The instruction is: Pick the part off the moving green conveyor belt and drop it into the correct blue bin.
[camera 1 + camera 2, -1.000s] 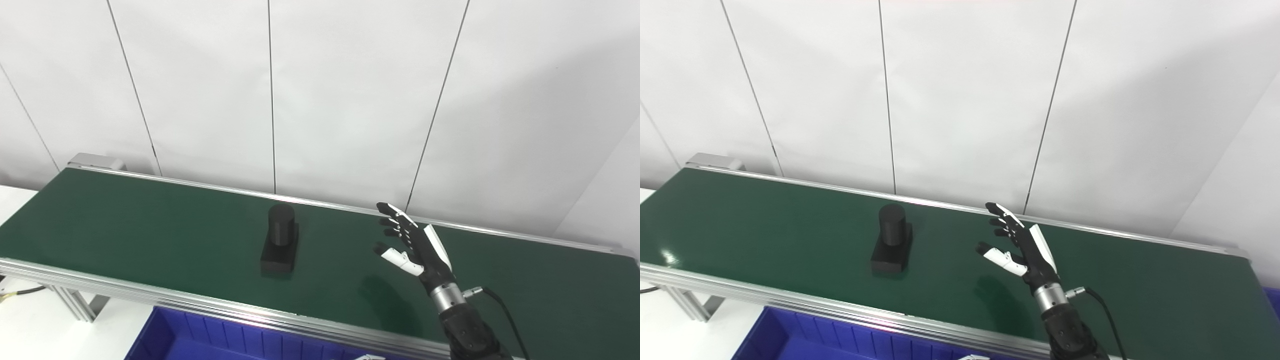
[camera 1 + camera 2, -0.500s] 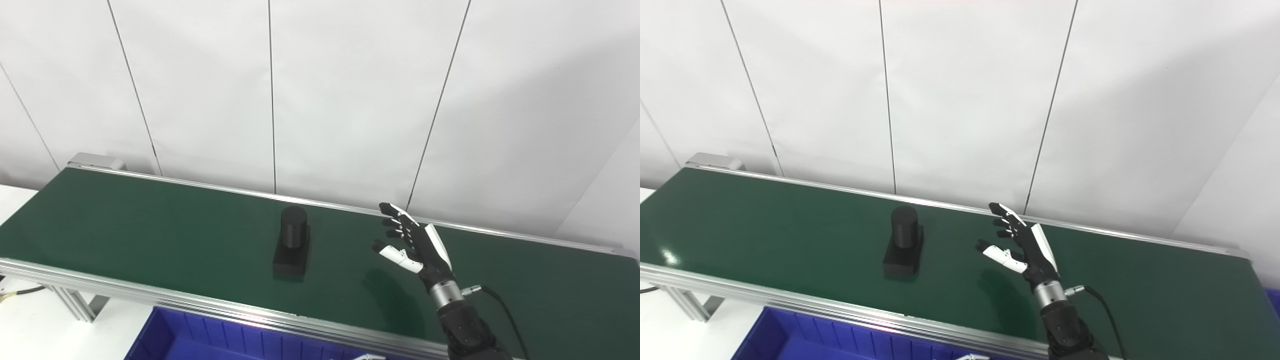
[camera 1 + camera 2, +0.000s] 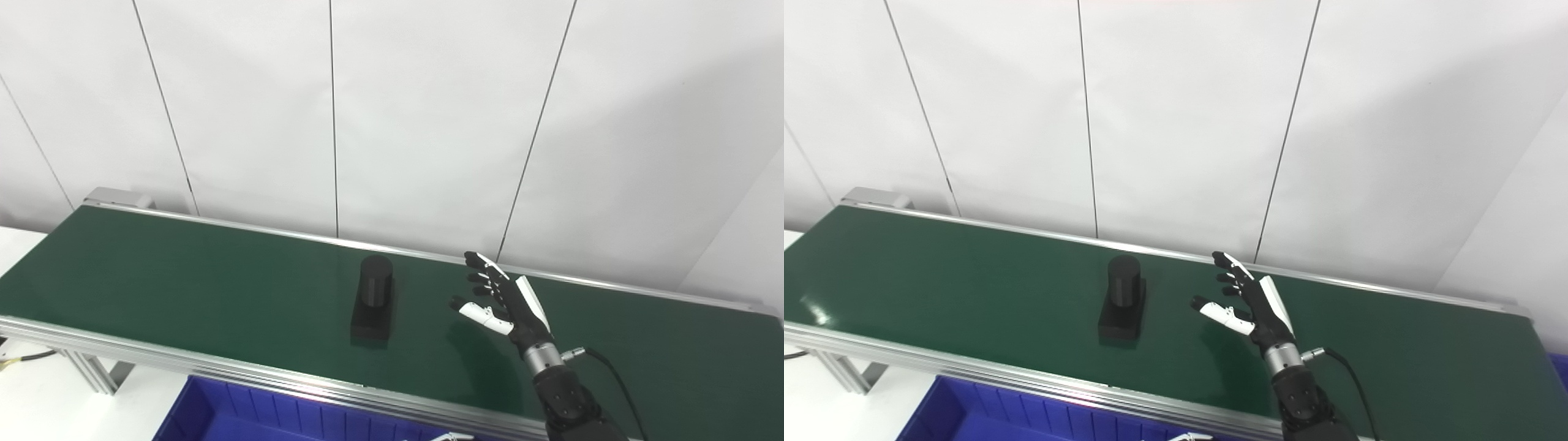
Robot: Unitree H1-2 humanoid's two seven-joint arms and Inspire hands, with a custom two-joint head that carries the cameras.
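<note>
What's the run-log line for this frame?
right hand: open, above belt, waiting | black part: upright on green belt, untouched, left of hand | blue bin: below near rail

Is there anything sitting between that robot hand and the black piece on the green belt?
No. Between the right hand and the black part there is only bare green belt; both eye views show that.

blue bin point(image 3: 245, 416) cropped at bottom edge

Black part point(image 3: 372, 301), a cylinder standing upright on a flat rectangular base, sits mid-belt point(image 3: 184, 275) on the green conveyor; a ribbed blue bin point(image 3: 257, 416) lies just below the near rail.
</note>
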